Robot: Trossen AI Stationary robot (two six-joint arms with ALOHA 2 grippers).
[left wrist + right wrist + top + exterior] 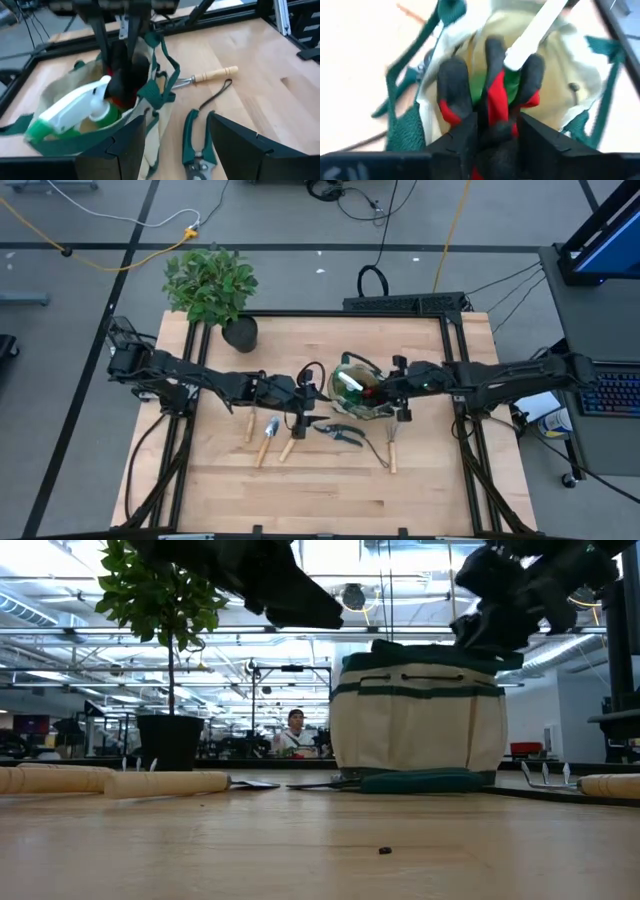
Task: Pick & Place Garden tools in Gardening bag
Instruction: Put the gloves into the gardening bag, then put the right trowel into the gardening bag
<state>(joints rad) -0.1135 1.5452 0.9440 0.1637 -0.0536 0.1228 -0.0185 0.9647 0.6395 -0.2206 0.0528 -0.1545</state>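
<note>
wooden table (pixel 330 480) | right hand (pixel 492 131) over bag (pixel 352 402) (mouth up), parted around glove (pixel 490 95), fingertips downward

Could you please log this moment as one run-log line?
right pincer: over gardening bag, glove between fingers | left pincer: open beside bag | shears, trowels, fork: on table
</note>
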